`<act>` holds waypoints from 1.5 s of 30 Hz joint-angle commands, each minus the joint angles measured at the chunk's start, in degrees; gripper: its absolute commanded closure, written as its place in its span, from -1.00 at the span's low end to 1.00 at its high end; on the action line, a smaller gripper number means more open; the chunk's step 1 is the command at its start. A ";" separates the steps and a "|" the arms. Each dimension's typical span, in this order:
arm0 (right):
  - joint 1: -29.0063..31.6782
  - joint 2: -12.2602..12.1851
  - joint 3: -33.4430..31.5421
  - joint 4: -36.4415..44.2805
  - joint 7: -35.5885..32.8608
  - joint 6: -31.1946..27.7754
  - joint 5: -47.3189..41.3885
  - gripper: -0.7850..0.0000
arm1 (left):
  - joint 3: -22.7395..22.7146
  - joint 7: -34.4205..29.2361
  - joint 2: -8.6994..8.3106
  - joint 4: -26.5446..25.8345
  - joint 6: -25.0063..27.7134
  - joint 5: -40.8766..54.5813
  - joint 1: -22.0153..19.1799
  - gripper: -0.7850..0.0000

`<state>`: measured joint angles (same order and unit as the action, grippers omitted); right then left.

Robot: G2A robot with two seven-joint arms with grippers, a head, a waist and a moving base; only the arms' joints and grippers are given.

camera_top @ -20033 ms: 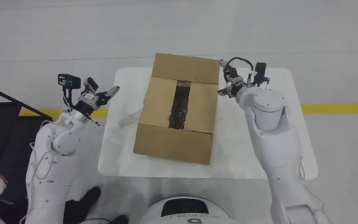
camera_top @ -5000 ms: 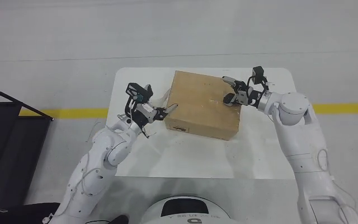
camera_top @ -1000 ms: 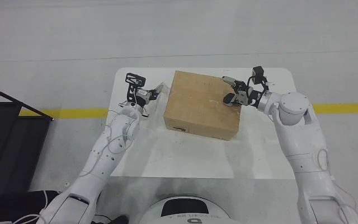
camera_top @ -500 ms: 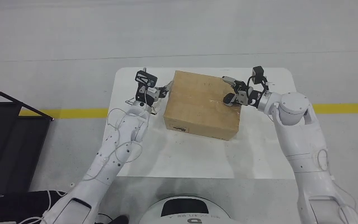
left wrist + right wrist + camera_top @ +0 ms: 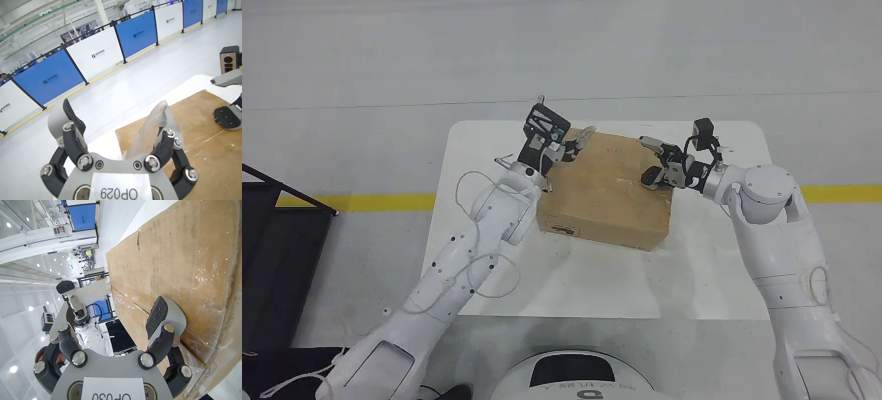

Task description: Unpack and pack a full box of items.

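Note:
The brown cardboard box (image 5: 602,200) lies shut on the white table, with clear tape along the seam of its top flaps. My left gripper (image 5: 575,140) hovers open over the box's far left corner (image 5: 189,144). A crumpled strip of clear tape (image 5: 158,119) clings to one of its fingers. My right gripper (image 5: 653,161) is open at the box's right edge, one pad (image 5: 157,315) resting on the box top (image 5: 170,256) and the other finger raised above it. From the left wrist view, the right gripper (image 5: 226,98) shows across the box.
The white table (image 5: 492,270) has bare surface to the left of the box and in front of it. A black rack (image 5: 272,230) stands on the floor off the table's left side. A yellow line (image 5: 842,190) runs across the floor.
My left arm has swung rightwards along the table's far side, from beside the box's left edge to above its far left corner. The right arm and the box have kept still.

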<state>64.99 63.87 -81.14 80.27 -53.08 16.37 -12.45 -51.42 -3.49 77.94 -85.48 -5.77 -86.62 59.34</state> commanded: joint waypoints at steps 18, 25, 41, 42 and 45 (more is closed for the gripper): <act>0.00 0.00 0.00 0.00 0.00 0.00 0.00 -1.00 | 11.06 -2.81 6.98 2.99 0.63 8.53 -9.93 -1.00; 0.00 0.00 0.00 0.00 0.00 0.00 0.00 -1.00 | 8.89 -10.68 9.19 4.19 7.43 27.94 -13.48 -1.00; 0.00 0.00 0.00 0.00 0.00 0.00 0.00 -1.00 | -12.74 -7.89 4.10 -9.05 14.82 19.97 0.60 -1.00; 0.00 0.00 0.00 0.00 0.00 0.00 0.00 -1.00 | -15.50 -7.25 3.49 -9.74 14.63 17.94 2.47 -1.00; 0.00 0.00 0.00 0.00 0.00 0.00 0.00 -1.00 | -22.02 -5.90 2.14 -10.56 15.37 14.43 7.28 -1.00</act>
<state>64.99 63.87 -81.14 80.27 -53.08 16.37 -12.45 -70.60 -9.79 80.54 -96.20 9.28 -70.90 64.70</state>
